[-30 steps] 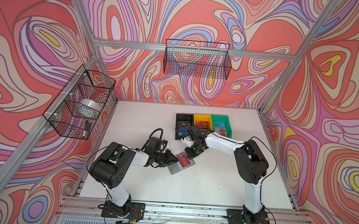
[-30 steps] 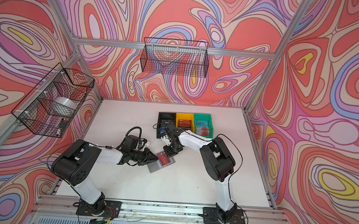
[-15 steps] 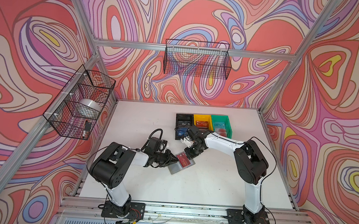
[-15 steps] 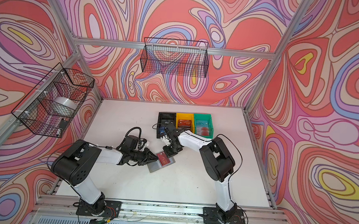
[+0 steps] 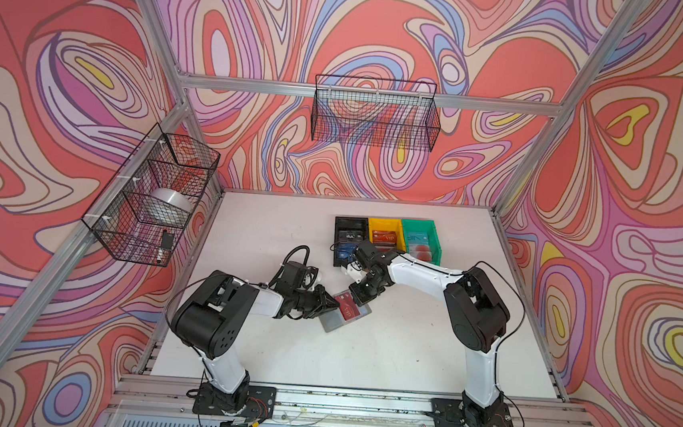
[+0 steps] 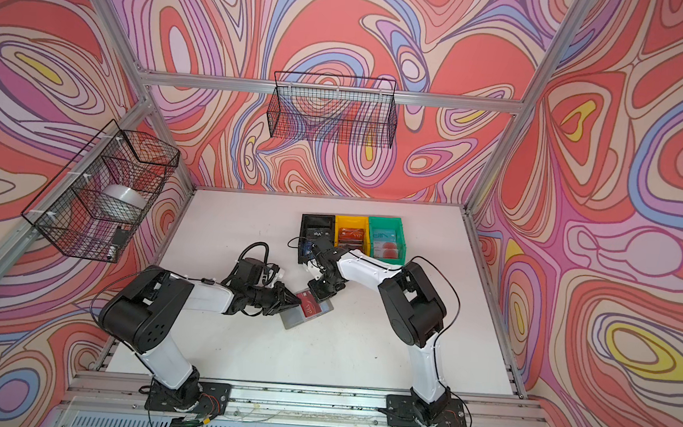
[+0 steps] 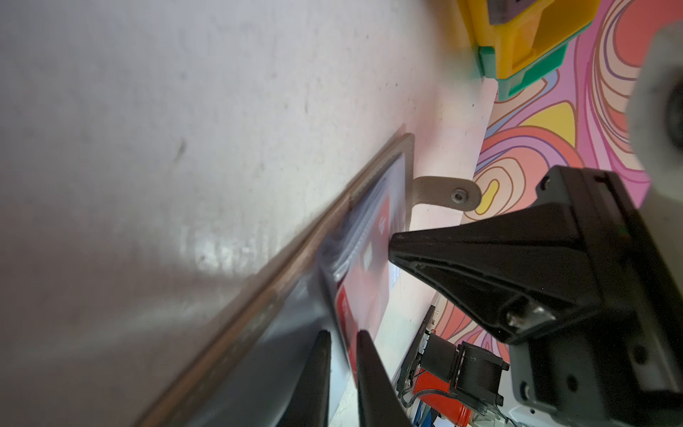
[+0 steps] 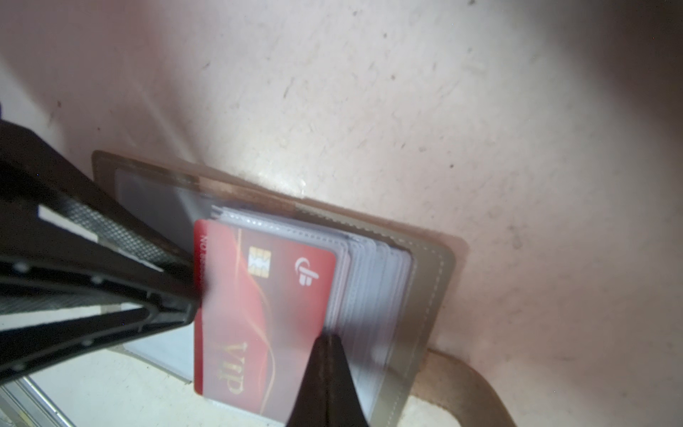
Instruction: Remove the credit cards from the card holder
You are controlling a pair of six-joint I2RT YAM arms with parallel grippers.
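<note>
The grey card holder (image 5: pixel 333 321) (image 6: pixel 293 320) lies open on the white table, clear sleeves fanned out (image 8: pixel 373 281). A red VIP credit card (image 8: pixel 258 307) (image 5: pixel 350 305) (image 7: pixel 364 292) sticks partly out of a sleeve. My left gripper (image 7: pixel 343 334) (image 5: pixel 335 304) (image 6: pixel 296 301) is slightly open at the card's outer edge, a finger to each side. My right gripper (image 8: pixel 329 342) (image 5: pixel 356 297) (image 6: pixel 319 294) is shut, its tips pressing down on the sleeves beside the card's other end. The holder's closing tab (image 7: pixel 449 194) lies flat on the table.
Black (image 5: pixel 337 233), yellow (image 5: pixel 385 221) and green (image 5: pixel 434 234) bins stand in a row behind the holder, with cards inside. Two wire baskets hang on the left (image 5: pixel 149 195) and back (image 5: pixel 375 113) walls. White table (image 5: pixel 404 353) stretches in front and right.
</note>
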